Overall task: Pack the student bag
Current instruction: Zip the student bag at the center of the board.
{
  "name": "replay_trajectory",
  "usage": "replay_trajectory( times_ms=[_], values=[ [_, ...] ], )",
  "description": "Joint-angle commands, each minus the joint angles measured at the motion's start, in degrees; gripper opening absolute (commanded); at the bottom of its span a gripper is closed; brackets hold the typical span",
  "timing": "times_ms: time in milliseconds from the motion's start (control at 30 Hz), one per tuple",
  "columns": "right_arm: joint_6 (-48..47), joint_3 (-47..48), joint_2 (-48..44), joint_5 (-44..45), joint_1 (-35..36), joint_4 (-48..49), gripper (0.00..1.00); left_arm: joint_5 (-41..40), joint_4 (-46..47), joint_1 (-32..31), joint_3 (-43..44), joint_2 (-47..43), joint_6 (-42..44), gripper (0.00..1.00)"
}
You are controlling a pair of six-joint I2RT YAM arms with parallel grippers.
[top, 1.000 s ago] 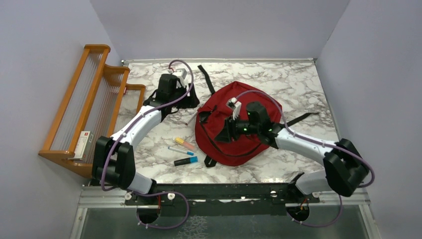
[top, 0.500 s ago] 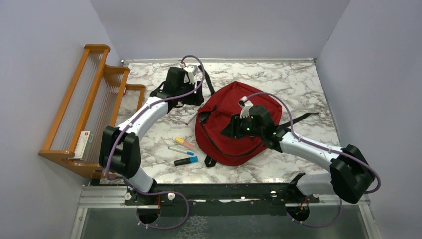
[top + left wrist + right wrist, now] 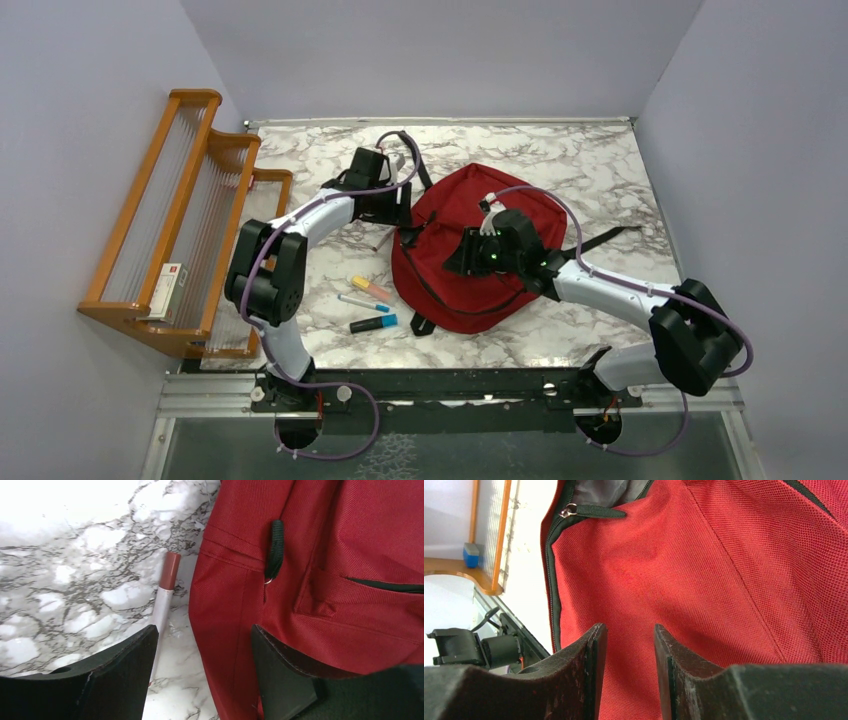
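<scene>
From above, the red bag [image 3: 445, 200] lies flat mid-counter [image 3: 600, 160], with three markers [image 3: 362, 302] just left of it.

Left wrist: the left end effector [image 3: 202, 630], jaws apart, straddles the bag's edge. A pen [image 3: 165, 587] lies just beside the bag.

Right wrist: the right end effector [image 3: 628, 627], jaws narrowly apart, is close over the bag's fabric and grips nothing.

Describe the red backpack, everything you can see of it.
The student bag is red woven fabric with black zips and straps, lying flat on the marble table, centre-right. One strap trails toward the far side, another to the right. A zip is partly open, showing grey lining. The open left gripper straddles one edge; the open right gripper hovers over its fabric.
</scene>
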Motion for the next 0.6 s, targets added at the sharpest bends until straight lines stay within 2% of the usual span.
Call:
replay_trajectory(
  times_ms=[0, 133, 433, 567],
  values=[
    [0.39, 0.33, 0.81, 0.08, 0.25, -0.1, 0.45, 5.05, 1.31, -0.06, 2.23, 2.38, -1.24, 0.7],
    [0.17, 0.01, 1.01, -0.33, 0.28, -0.04, 0.45, 6.06, 2.34, -0.06, 4.2, 5.27, -1.79, 0.7],
    [-0.84, -0.05, 0.17, -0.35, 0.24, -1.06, 0.45, 1.92, 4.05, 0.85, 9.88, 11.07, -5.32, 0.71],
    [-1.18, -0.46, -0.51, 0.1, 0.3, -1.6, 0.45, 4.65, 4.28, 1.0, 11.85, 13.49, -4.88, 0.71]
  ],
)
